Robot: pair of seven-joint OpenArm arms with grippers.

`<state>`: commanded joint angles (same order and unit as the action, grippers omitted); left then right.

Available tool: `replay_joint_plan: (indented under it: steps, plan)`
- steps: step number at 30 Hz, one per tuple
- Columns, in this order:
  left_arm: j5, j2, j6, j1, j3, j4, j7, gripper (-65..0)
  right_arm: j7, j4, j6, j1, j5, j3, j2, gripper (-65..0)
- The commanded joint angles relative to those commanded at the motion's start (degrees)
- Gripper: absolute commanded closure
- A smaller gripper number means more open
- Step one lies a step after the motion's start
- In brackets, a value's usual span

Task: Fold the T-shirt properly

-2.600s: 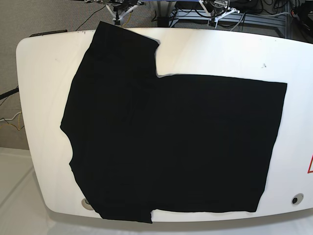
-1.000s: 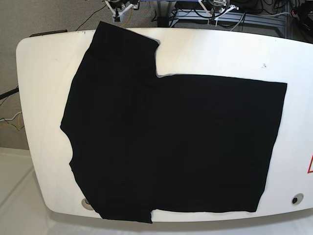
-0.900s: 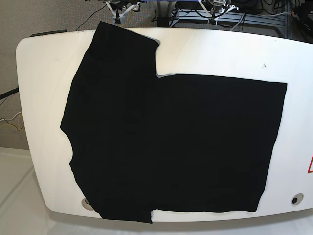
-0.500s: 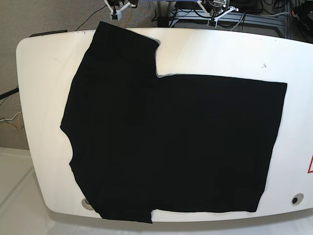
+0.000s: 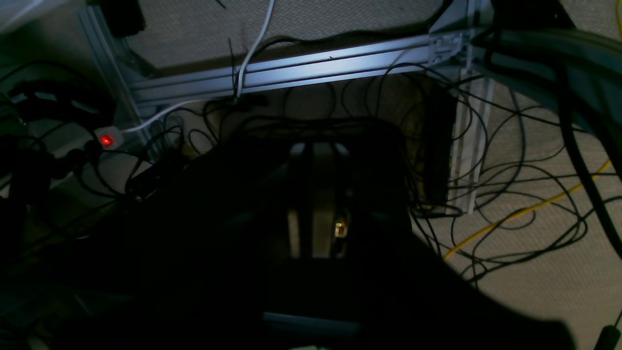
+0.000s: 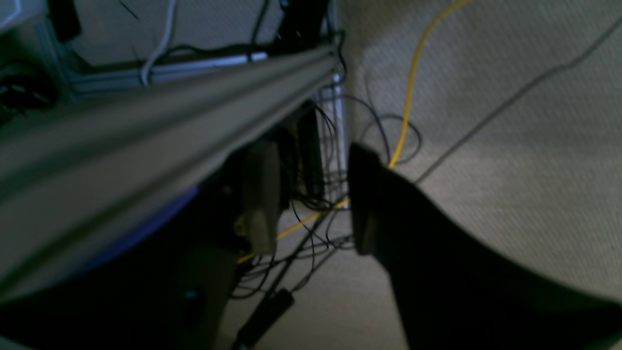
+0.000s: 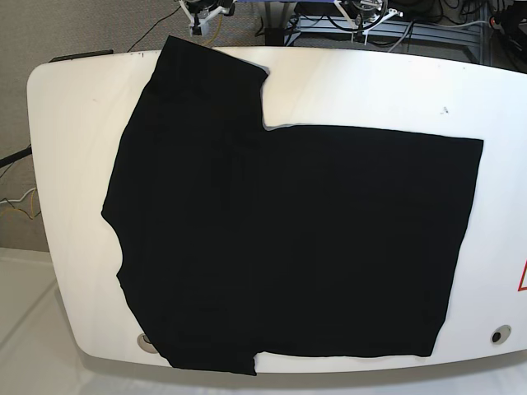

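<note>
The T-shirt [image 7: 288, 239] lies spread out on the white counter [image 7: 66, 164], covering most of its middle. In the base view its straight hem runs down the right side and its curved neckline is at the left. One sleeve points up to the counter's top edge and pokes just past it; the other reaches down to the bottom edge. The cloth looks flat, though its blackness hides any creases.

Near the lower sleeve, a round metal fitting [image 7: 145, 345] is partly covered by the shirt. Another round fitting [image 7: 501, 335] sits beside the hem's lower corner, and a red outline [image 7: 523, 276] shows at the picture's right edge.

Both hands are beyond the counter's top edge, apart from the shirt. The right hand [image 6: 313, 204] has its fingers parted with a narrow gap, and carpet and cables show between them. The left hand [image 5: 318, 201] is dark and blurred, so whether its fingers are parted or together cannot be told.

Farther out, the left wrist view shows a metal rail [image 5: 291, 65], a glowing red light [image 5: 106, 140] and tangled black cables [image 5: 525, 194] on the carpet [image 5: 549, 291]. A yellow cable [image 6: 412, 82] curves across the right wrist view.
</note>
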<state>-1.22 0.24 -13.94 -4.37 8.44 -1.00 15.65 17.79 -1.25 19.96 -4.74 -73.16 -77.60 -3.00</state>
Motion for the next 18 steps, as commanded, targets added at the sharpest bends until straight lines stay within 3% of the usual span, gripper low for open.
replay_joint_plan:
  steps: [2,3,10,18]
  plan:
    - [0.42,0.14,-0.36,0.27,-0.12,0.15,-0.67,0.0,0.14,0.18,-1.13,0.18,1.11,0.67,0.22,-1.8]
    - [0.43,0.1,-0.31,0.33,-0.09,0.05,-0.87,0.0,0.2,0.04,-1.18,0.18,1.37,0.71,0.26,0.0]
    - [0.8,-0.16,-0.44,0.44,-0.3,-0.32,-2.28,0.0,0.71,0.06,-1.65,0.0,3.69,0.67,0.26,0.0]
    - [1.04,-0.83,0.39,-0.4,-0.94,-2.84,-1.23,0.0,1.72,-2.53,-0.45,-0.93,11.52,0.88,0.08,-0.6]
